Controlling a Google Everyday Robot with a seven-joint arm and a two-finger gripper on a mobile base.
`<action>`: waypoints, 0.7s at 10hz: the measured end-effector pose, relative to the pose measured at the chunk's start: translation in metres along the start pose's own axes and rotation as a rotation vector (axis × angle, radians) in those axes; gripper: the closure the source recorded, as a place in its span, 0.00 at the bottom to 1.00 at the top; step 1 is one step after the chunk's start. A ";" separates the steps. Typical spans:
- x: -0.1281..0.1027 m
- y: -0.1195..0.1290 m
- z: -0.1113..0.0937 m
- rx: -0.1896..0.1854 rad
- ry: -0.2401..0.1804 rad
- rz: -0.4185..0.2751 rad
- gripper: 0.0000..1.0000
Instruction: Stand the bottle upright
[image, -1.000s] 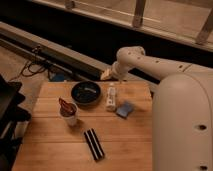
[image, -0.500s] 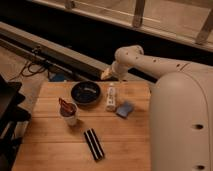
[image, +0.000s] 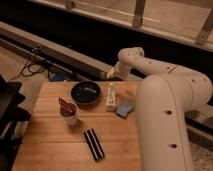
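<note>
gripper (image: 111, 75) at table's (image: 50, 145) far edge, bottle (image: 111, 98) upright beside bowl (image: 86, 93)

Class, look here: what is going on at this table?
A one-armed robot is working at a wooden table. Its gripper hangs at the far edge, just beyond the bottle, not holding it. The bottle sits between the bowl and the sponge; whether it stands upright is unclear.

Wooden table (image: 50, 145), claw (image: 111, 75) at its far edge, dark wall (image: 75, 27) behind, cables (image: 30, 67) on grey floor (image: 10, 62).
</note>
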 end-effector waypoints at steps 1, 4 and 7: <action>0.000 -0.003 0.004 0.002 0.004 0.008 0.28; 0.006 -0.017 0.016 -0.027 0.021 0.067 0.28; 0.018 -0.010 0.034 -0.069 0.068 0.076 0.28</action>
